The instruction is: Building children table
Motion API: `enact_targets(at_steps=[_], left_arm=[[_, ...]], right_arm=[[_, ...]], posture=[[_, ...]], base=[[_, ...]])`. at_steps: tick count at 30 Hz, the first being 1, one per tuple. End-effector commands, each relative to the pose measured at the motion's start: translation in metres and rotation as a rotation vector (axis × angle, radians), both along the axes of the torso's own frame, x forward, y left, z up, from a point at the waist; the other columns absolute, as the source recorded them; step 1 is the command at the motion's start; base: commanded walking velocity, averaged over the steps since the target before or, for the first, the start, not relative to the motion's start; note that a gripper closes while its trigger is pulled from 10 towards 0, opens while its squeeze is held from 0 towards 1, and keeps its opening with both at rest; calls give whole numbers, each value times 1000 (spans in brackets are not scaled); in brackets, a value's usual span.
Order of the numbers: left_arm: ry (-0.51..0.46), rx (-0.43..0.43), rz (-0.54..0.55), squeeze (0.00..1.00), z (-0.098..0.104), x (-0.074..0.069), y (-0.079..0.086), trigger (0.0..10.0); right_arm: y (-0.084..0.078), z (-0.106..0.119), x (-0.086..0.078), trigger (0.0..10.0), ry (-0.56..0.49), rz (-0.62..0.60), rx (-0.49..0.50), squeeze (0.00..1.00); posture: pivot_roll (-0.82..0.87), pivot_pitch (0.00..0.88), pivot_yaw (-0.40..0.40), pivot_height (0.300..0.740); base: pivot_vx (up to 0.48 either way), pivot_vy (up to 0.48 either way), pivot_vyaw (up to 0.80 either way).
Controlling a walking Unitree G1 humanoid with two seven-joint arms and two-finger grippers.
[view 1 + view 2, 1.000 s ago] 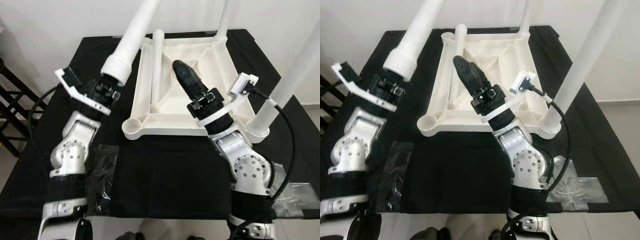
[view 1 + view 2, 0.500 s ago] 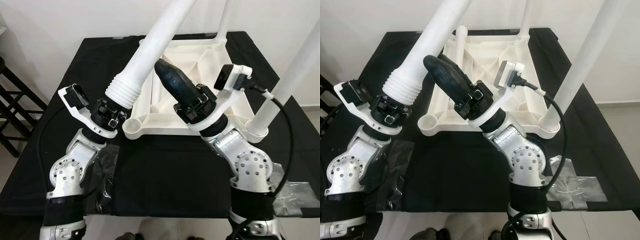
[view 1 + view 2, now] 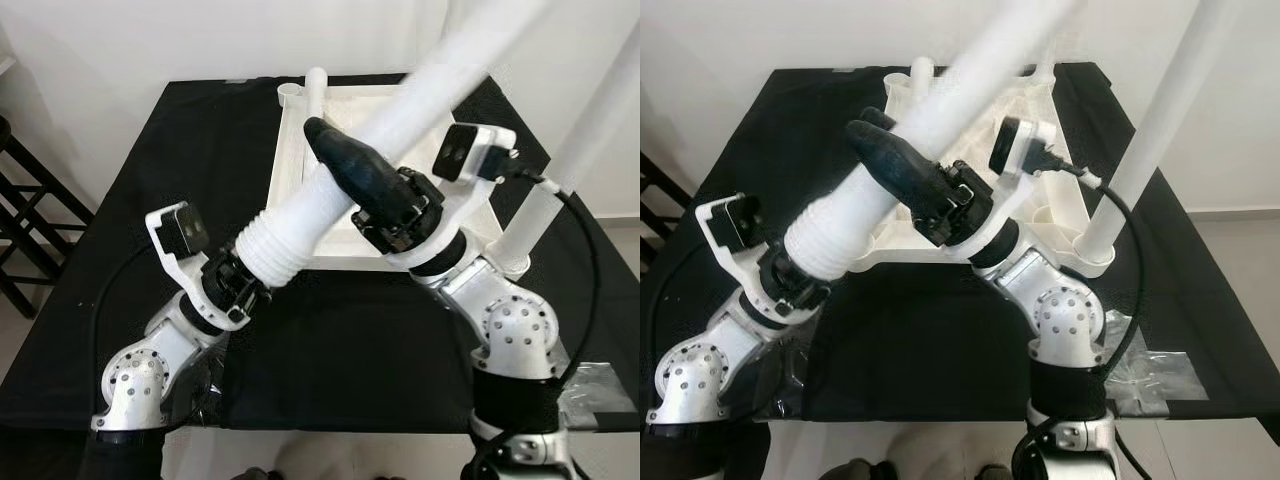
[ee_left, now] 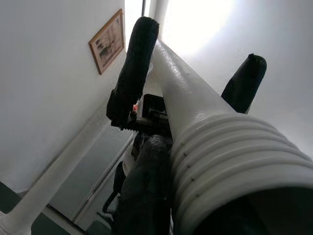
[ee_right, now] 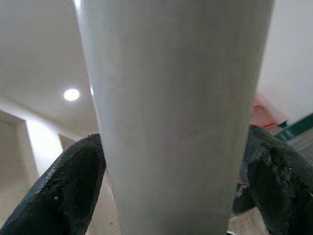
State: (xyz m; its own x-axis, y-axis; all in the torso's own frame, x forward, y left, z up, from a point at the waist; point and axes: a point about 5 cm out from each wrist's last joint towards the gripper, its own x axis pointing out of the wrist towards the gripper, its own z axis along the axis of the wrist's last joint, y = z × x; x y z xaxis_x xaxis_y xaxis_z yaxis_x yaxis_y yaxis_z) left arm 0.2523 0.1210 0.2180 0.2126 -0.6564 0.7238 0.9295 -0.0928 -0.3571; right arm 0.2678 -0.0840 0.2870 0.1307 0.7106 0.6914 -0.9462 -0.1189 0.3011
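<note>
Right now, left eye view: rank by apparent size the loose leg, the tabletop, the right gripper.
1. loose leg, though nearness to the camera inflates it
2. tabletop, largely hidden
3. right gripper

No text, label or number can be read anywhere.

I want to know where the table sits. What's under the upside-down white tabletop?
A black cloth spreads beneath the white tabletop. The loose leg held by both grippers and the right arm cover parts of its near edge, so those parts stay hidden.
</note>
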Motion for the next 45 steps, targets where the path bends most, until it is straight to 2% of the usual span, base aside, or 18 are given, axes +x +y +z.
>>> enact_targets(at_steps=[1,7,8,10,11,16,17,30,34,35,36,37,45], left_arm=[[-38,19,-18,0,3,-5,0,10000],[-43,40,-28,0,1,-8,-2,10000],[-40,45,-33,0,0,-8,-4,10000],[-39,49,-36,0,0,-8,-5,10000],[-39,52,-44,0,-1,-9,-7,10000],[-39,55,-49,0,-2,-10,-7,10000],[-40,60,-59,0,-3,-10,-9,10000],[-27,76,-60,0,-6,-10,-15,10000],[9,94,-25,0,-9,-4,-15,10000],[16,89,-27,173,-10,-4,-14,10000],[16,89,-27,173,-10,-4,-14,10000],[20,75,-37,1000,-10,-4,-12,10000],[30,77,-38,1000,-13,-6,-6,10000]], right_arm=[[2,2,-2,10000,-12,32,-3,0],[7,3,-2,10000,-35,61,-35,0],[7,4,-3,8471,-38,76,-25,0],[7,5,-4,8471,-39,87,-17,0],[7,6,-5,4471,-43,96,-9,0],[7,7,-6,4471,-46,101,-4,0],[7,7,-7,0,-47,110,3,0],[7,8,-10,0,-58,134,21,0],[5,10,-8,0,-57,115,31,0],[5,10,-8,0,-57,111,32,0],[5,10,-8,0,-57,111,32,0],[4,11,-7,0,-58,103,34,0],[-1,13,-2,0,-60,56,35,0]], posture=[[0,88,10,740],[-2,88,6,740],[-3,88,7,740],[-4,88,7,740],[-6,88,9,740],[-6,88,9,740],[-8,89,11,740],[-40,102,6,740],[-41,102,7,740],[-41,102,7,740],[-41,102,7,740],[-42,102,9,740],[-40,103,9,740]], base=[[0,0,0],[0,0,0],[0,0,0],[0,0,0],[0,0,0],[0,0,0],[0,0,0],[0,0,0],[0,0,0],[0,0,0],[0,0,0],[0,0,0],[0,0,0]])
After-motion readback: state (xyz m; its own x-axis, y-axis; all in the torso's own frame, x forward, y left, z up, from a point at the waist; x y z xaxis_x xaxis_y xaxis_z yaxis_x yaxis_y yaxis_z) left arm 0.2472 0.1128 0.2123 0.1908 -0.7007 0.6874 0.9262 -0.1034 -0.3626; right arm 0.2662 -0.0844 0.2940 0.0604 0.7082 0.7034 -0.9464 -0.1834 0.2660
